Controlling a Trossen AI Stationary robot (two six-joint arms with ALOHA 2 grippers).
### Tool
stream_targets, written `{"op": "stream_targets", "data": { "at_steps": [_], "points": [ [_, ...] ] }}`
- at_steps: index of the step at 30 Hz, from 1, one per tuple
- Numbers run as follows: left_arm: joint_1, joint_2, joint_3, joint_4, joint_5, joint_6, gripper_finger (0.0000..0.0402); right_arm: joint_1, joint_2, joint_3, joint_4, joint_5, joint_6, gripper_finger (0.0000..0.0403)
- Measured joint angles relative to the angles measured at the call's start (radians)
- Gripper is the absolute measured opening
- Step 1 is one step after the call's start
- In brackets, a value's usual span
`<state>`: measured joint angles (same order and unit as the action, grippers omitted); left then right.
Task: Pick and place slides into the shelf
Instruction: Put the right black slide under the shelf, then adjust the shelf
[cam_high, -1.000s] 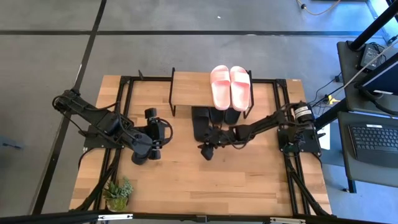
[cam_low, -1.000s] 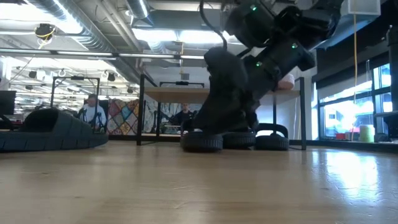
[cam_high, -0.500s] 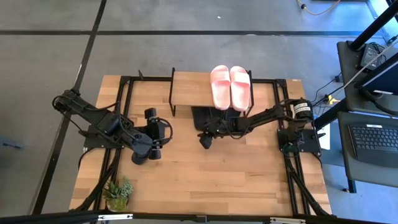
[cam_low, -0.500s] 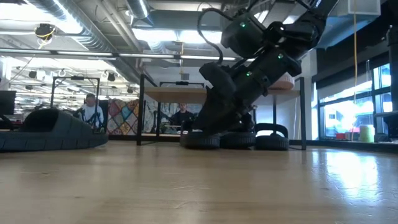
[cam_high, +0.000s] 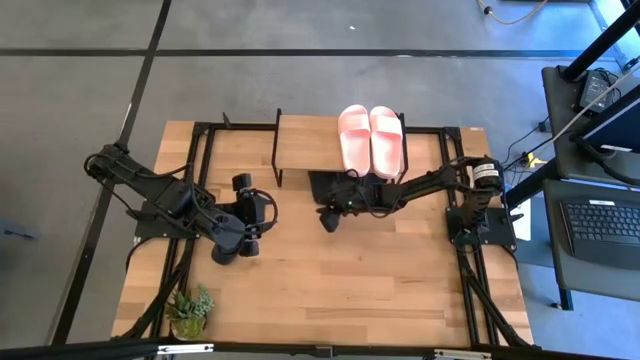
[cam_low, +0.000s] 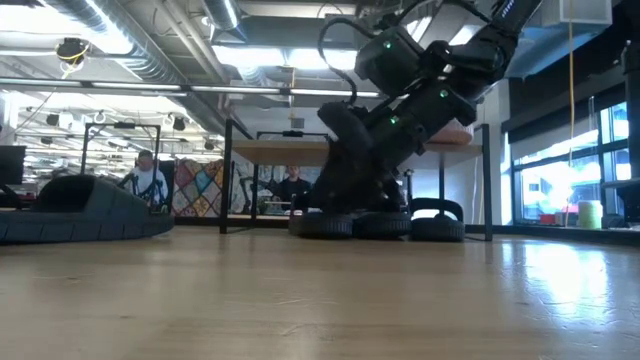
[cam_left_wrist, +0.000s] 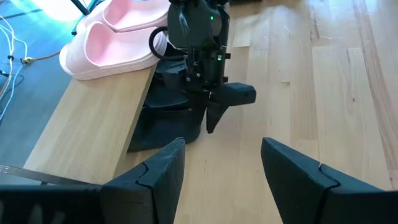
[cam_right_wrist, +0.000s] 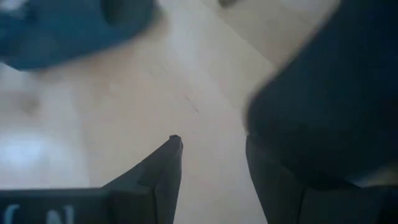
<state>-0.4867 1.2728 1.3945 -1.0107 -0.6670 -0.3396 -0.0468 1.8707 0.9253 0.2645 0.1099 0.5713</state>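
High view shows my right gripper low at the front edge of the shelf, fingers parted and empty, pushing a black slide under the board beside the other black slides already tucked there. To do this well, I would keep the sole flat and push straight in between the thin metal legs. The pink slides sit on the pale wooden top, smooth and rounded. My left gripper waits with fingers parted and empty, just beside one more matte black slide.
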Motion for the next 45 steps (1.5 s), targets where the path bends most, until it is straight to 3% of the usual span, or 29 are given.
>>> {"op": "stream_targets", "data": {
  "at_steps": [5, 14, 26, 35, 41, 45],
  "points": [
    [0.000, 0.000, 0.000, 0.000, 0.000, -0.002, 0.0203, 0.042, -0.055, 0.002, 0.097, -0.076, -0.004, 0.0179],
    [0.000, 0.000, 0.000, 0.001, 0.000, -0.019, 0.0203, 0.127, -0.247, 0.002, 0.072, -0.081, -0.008, 0.0179],
    [0.000, 0.000, 0.000, 0.053, 0.003, -0.020, 0.0203, 0.216, -0.584, 0.001, -0.284, -0.080, -0.137, 0.0179],
    [0.000, 0.000, 0.000, 0.103, 0.007, -0.049, 0.0203, 0.238, -0.799, -0.006, -0.596, 0.044, -0.178, 0.0179],
    [0.000, 0.000, 0.000, 0.110, 0.007, -0.077, 0.0203, 0.244, -1.013, -0.151, -0.564, 0.055, -0.170, 0.0179],
    [0.000, 0.000, 0.000, 0.129, -0.003, -0.077, 0.0203, 0.243, -1.163, -0.259, -0.566, 0.118, -0.116, 0.0179]
  ]
}}
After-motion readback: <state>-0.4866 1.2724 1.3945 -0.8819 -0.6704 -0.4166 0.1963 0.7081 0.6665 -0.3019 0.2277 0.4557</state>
